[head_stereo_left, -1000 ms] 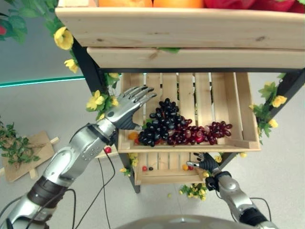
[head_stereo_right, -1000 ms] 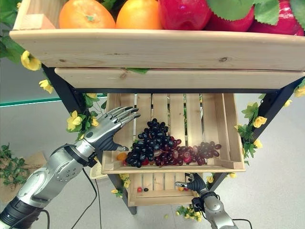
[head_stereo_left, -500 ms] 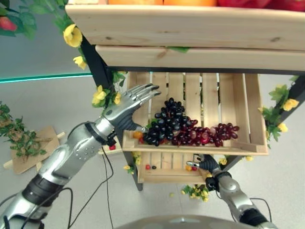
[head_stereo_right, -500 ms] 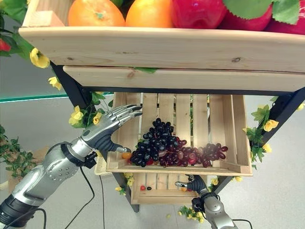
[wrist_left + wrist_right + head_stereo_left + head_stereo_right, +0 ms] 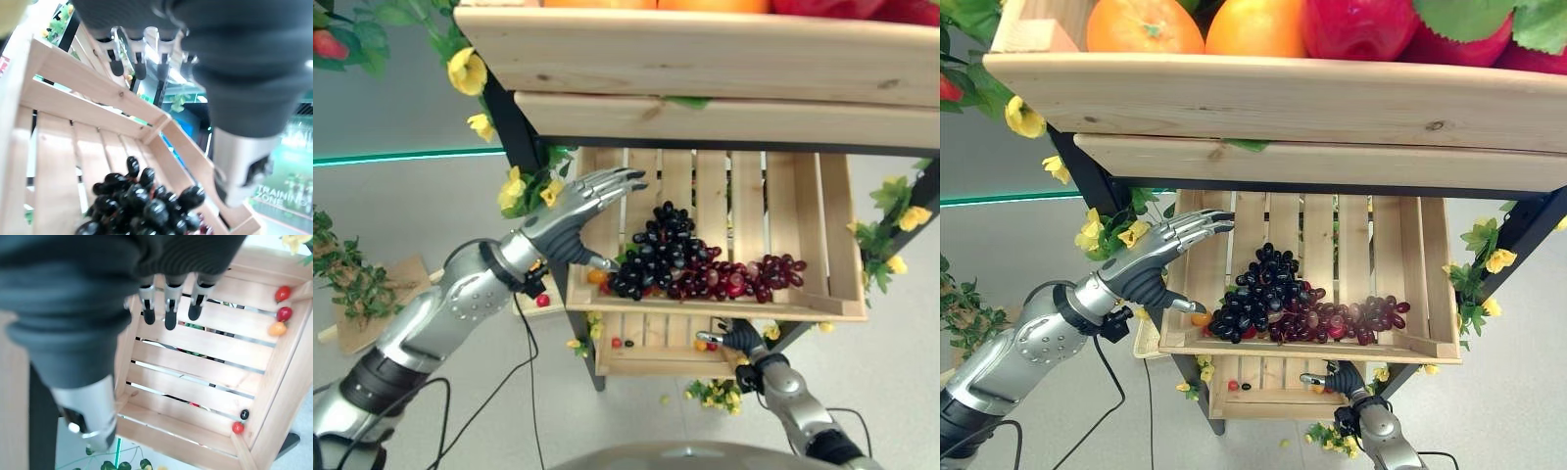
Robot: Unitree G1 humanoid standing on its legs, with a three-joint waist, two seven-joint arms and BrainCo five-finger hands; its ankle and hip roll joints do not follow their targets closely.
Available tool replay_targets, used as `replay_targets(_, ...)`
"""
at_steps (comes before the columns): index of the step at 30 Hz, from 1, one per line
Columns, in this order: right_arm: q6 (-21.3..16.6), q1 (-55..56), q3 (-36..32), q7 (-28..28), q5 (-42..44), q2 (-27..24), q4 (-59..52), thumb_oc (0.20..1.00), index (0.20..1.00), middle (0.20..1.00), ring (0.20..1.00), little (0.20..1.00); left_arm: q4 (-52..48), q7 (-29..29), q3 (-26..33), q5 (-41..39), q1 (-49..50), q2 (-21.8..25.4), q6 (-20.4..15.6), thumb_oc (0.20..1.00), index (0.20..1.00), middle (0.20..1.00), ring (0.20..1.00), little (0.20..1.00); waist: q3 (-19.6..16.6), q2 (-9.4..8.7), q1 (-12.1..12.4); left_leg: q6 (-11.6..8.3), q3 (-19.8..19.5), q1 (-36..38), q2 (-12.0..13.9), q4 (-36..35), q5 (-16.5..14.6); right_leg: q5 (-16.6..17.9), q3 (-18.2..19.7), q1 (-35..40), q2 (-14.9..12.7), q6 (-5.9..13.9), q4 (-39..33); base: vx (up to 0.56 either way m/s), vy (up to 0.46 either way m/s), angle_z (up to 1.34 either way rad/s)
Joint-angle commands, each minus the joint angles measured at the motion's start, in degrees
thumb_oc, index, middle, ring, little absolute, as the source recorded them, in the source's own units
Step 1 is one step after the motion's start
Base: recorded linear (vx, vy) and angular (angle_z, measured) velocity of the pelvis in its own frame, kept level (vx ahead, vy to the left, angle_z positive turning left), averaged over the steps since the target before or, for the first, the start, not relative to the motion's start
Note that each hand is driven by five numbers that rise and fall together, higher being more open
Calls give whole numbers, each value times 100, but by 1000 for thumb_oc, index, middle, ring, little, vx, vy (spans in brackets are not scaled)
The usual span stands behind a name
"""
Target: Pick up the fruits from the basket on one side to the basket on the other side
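A bunch of dark grapes (image 5: 654,257) lies in the middle wooden crate (image 5: 808,230), with a bunch of red grapes (image 5: 756,277) to its right. My left hand (image 5: 560,225) is open, its straight fingers reaching over the crate's left slats just left of the dark grapes (image 5: 139,200). Its thumb tip is close to a small orange fruit (image 5: 595,277) in the front left corner. My right hand (image 5: 741,339) is open, low at the front of the bottom crate (image 5: 205,357). That crate holds small red fruits (image 5: 282,293), an orange one (image 5: 277,328) and a black one (image 5: 244,414).
A top crate (image 5: 1263,93) with oranges (image 5: 1146,24) and red apples (image 5: 1356,24) overhangs the middle one. Black stand posts (image 5: 514,137) wound with yellow flowers (image 5: 468,70) flank the crates. A wooden board with greenery (image 5: 362,289) lies on the floor at left.
My left hand has risen a little and levelled out, its fingers a little further over the middle crate. The right hand has stayed put. The camera has shifted.
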Motion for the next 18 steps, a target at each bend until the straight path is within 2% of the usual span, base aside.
replay_targets(1, -443, -171, -115, -76, 176, 117, -210, 1000, 1000, 1000, 1000, 1000, -190, 95, 147, -725, -503, 253, -100, 1000, 1000, 1000, 1000, 1000, -64, -359, 49, 370, -58, 133, -321, 164, -432, -479, -207, 205, -389, 553, 291, 0, 0, 0)
replay_targets(3, -442, -167, -107, -66, 186, 123, -205, 1000, 1000, 1000, 1000, 1000, -203, 91, 174, -837, -476, 227, -107, 1000, 1000, 1000, 1000, 1000, -65, -358, 46, 368, -65, 133, -319, 161, -428, -481, -212, 205, -391, 552, 293, 0, 0, 0)
replay_targets(9, -422, -172, -195, -44, 224, 150, -181, 1000, 1000, 1000, 1000, 1000, -133, -527, 320, -2189, -127, -57, 40, 1000, 1000, 1000, 1000, 1000, -59, -345, 62, 359, -79, 146, -323, 138, -406, -473, -231, 213, -397, 540, 291, 8, 2, 2)
replay_targets(13, -398, -183, -264, 12, 243, 197, -185, 1000, 1000, 1000, 1000, 1000, 7, -1045, 513, -3569, 323, -682, 299, 1000, 1000, 1000, 1000, 1000, -37, -330, 68, 363, -92, 189, -321, 115, -442, -511, -226, 249, -392, 531, 287, -2, 7, 5)
replay_targets(18, -400, -216, -335, 85, 250, 247, -154, 1000, 1000, 1000, 1000, 1000, 23, -1697, 386, -5006, 709, -1362, 716, 1000, 1000, 1000, 1000, 1000, -13, -317, 59, 379, -98, 190, -327, 137, -454, -507, -206, 238, -401, 519, 300, 0, 0, 0)
